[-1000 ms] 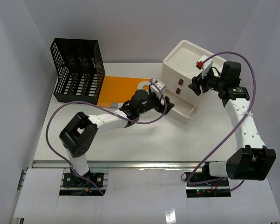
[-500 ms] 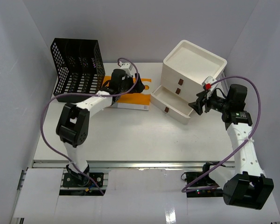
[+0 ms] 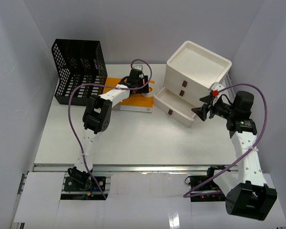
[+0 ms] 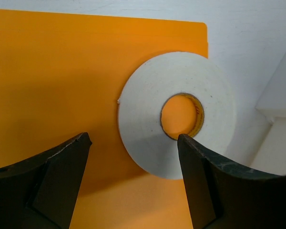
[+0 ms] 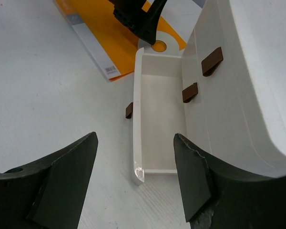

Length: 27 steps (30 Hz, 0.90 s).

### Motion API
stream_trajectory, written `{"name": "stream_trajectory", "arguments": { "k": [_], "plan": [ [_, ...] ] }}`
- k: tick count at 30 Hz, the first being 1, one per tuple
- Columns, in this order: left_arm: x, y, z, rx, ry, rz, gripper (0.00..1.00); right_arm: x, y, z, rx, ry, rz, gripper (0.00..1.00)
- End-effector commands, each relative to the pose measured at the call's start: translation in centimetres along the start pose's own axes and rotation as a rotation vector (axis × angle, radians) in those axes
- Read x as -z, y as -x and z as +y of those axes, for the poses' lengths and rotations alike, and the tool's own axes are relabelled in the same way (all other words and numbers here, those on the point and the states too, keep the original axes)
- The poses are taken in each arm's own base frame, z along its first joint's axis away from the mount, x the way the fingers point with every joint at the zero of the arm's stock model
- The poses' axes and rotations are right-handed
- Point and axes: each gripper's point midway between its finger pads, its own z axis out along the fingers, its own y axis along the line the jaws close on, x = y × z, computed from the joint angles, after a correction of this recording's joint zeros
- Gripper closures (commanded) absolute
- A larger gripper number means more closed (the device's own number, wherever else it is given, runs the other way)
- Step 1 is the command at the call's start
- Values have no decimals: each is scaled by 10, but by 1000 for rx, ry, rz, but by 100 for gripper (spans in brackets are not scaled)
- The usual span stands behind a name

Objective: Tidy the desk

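Across the top view, desk (image 3: 148,138) lengthwise

Bright, even, diffuse light across the white surface (image 3: 148,138), just faint soft shadows beneath the arms. On the left wrist view the dark fingers (image 4: 43,186) sit close and slightly soft-edged, shading the orange folder (image 4: 62,71) below the crisp tape roll (image 4: 176,114)

Your cell was closed in by three plain pale-grey walls: a back wall (image 3: 133,28), a left wall (image 3: 12,95) and a right wall (image 3: 274,52). You had soft, even light, which left only faint shadows on the desk (image 3: 133,140). In front of it, flat white panels (image 3: 148,210) covered the near edge.
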Motion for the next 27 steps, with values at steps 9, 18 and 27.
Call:
{"name": "stream_trajectory", "arguments": {
  "k": [9, 18, 27],
  "plan": [
    [-8, 19, -10, -184, 140, -78, 22, 2, 14, 3, 36, 13, -50, 29],
    [-6, -3, 6, -288, 216, -31, 36, 1, 12, 2, 32, 10, -46, 29],
    [11, 15, 4, -268, 221, -71, 66, 1, 8, -1, 30, 1, -38, 29]
  ]
}}
